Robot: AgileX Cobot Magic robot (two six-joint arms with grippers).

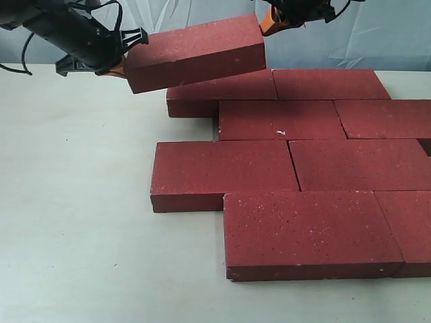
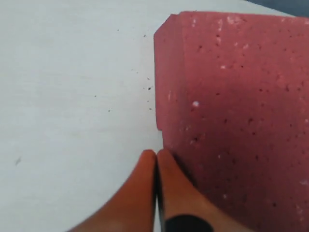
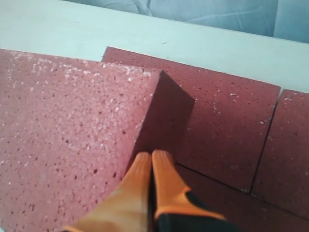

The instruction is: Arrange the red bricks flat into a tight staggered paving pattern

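The bricks (image 1: 283,232) look matt, gritty and rough, with fine pale specks. The table (image 1: 74,222) is smooth and matt. The orange fingers (image 3: 169,181) look smooth, faintly glossy, like plastic.

A: The lifted brick (image 1: 195,52) is showing dark red, with fine pale specks scattering across it.

B: The laid bricks (image 1: 306,232) are wearing the same speckled red, and the chipped brick (image 1: 269,120) is bearing one small white mark.

A: The table (image 1: 74,202) is looking pale off-white with tiny dark flecks.

B: The left gripper (image 2: 155,154) and right gripper (image 3: 151,154) are showing orange, going black further back. The backdrop (image 1: 377,33) is showing pale blue-grey.
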